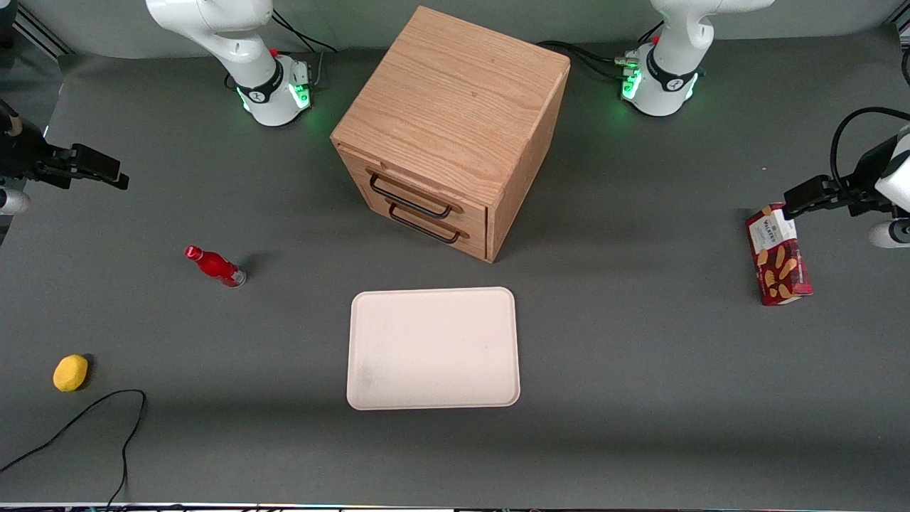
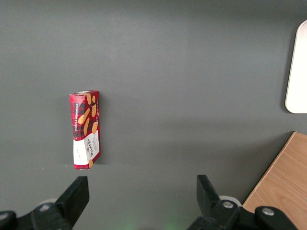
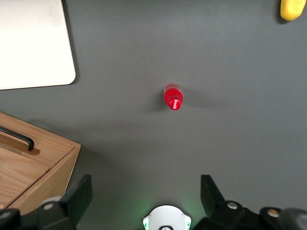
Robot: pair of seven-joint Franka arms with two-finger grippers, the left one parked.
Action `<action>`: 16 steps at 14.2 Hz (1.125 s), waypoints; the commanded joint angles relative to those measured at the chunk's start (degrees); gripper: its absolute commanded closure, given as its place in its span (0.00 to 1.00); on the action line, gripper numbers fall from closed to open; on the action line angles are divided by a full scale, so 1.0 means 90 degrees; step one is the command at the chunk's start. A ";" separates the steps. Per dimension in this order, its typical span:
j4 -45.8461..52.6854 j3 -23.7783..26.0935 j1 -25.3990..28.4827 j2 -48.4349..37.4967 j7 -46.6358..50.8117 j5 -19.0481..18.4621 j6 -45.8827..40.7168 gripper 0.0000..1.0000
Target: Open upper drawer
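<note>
Nearest the front camera lies the tray (image 1: 432,348); above it the cabinet's upper drawer (image 1: 411,193) sits shut. The gripper (image 1: 106,171) hangs high at the working arm's end, jaws spread wide, likely awaiting its approach.

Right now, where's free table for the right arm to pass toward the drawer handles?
Bare mat lies between the red bottle and the cabinet, and between the tray and the upper drawer; that second gap is tighter. The pincer, open, hangs at the working arm's end, farther from the camera than the bottle and yellow ball.
</note>
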 commanded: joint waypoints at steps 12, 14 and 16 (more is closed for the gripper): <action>0.0243 0.0024 0.0131 0.0210 -0.0139 0.0072 -0.0286 0.00; 0.0243 0.0024 0.0141 0.0239 -0.0149 0.0111 -0.0297 0.00; 0.0262 0.0024 0.0141 0.0239 -0.0129 0.0141 -0.0297 0.00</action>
